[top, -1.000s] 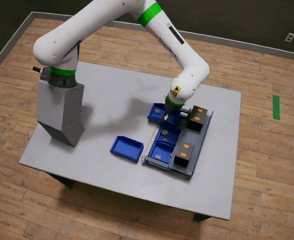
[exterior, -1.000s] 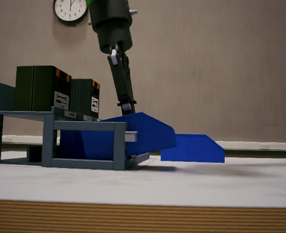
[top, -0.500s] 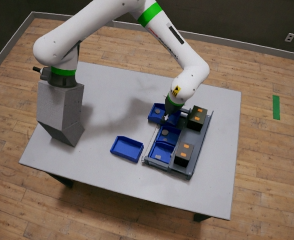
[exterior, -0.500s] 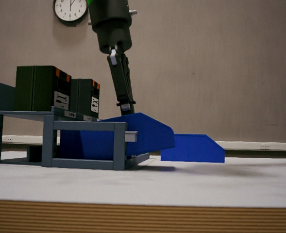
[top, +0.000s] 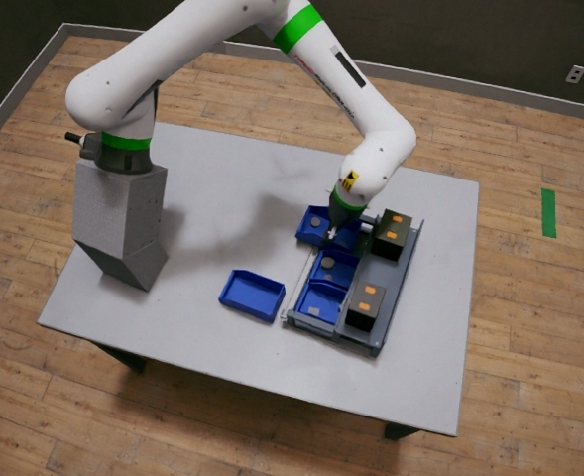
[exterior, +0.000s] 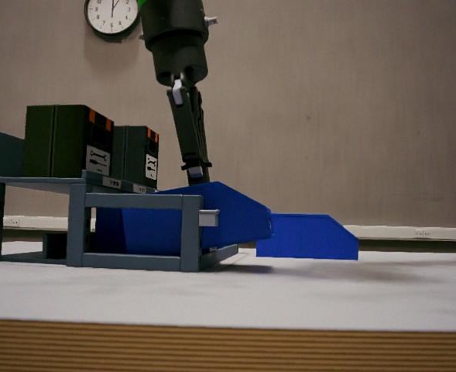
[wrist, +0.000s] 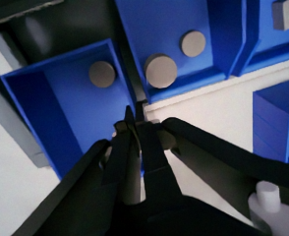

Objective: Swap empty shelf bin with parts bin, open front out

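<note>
The blue bin with the parts (top: 309, 230) (exterior: 235, 211) (wrist: 76, 113) is tilted. Its back is under the grey shelf's (top: 357, 342) (exterior: 139, 200) low board at the far end, and its front sticks out past the front lip, a little raised. A grey disc (top: 314, 221) (wrist: 102, 74) lies in it. My gripper (top: 331, 233) (exterior: 197, 176) (wrist: 138, 113) is shut on the bin's thin side wall from above. The empty blue bin (top: 252, 295) (exterior: 307, 235) (wrist: 282, 123) stands upright on the table (top: 220, 178) in front of the shelf.
Two more blue bins (top: 332, 269) (top: 319, 301) (wrist: 174, 29) with grey parts sit in the shelf beside the gap. Two dark boxes (top: 392, 233) (top: 366, 304) (exterior: 67, 139) stand on the shelf's top board. The robot's grey pedestal (top: 117, 220) is at the table's left.
</note>
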`<state>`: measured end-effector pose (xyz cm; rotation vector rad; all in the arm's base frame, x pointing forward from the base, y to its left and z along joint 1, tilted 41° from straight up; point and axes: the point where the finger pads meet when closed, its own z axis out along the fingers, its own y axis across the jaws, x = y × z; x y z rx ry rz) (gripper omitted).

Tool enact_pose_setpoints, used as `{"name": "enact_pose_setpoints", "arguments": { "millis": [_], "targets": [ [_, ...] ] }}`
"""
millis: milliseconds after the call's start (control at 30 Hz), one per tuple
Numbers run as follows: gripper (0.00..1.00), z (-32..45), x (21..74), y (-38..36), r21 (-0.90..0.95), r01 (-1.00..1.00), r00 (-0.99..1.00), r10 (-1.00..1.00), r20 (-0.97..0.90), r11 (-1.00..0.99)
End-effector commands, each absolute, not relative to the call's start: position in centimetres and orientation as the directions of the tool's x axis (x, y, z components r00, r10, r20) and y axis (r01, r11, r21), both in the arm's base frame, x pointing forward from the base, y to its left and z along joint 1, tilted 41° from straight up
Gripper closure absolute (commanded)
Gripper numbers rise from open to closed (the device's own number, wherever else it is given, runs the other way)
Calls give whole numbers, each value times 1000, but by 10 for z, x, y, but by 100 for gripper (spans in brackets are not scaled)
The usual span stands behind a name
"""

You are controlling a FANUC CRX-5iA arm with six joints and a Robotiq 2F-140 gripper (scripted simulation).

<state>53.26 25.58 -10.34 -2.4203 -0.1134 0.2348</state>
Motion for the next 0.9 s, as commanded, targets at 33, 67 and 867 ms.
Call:
{"name": "enact_pose_setpoints", "arguments": {
  "millis": [33, 67, 867],
  "targets": [
    [90, -103, 535, 255, -654, 19, 981, 140, -133, -757],
    [90, -103, 536, 255, -654, 19, 981, 139, -132, -757],
    [90, -104, 542, 256, -654, 19, 985, 128, -119, -757]
  ]
}}
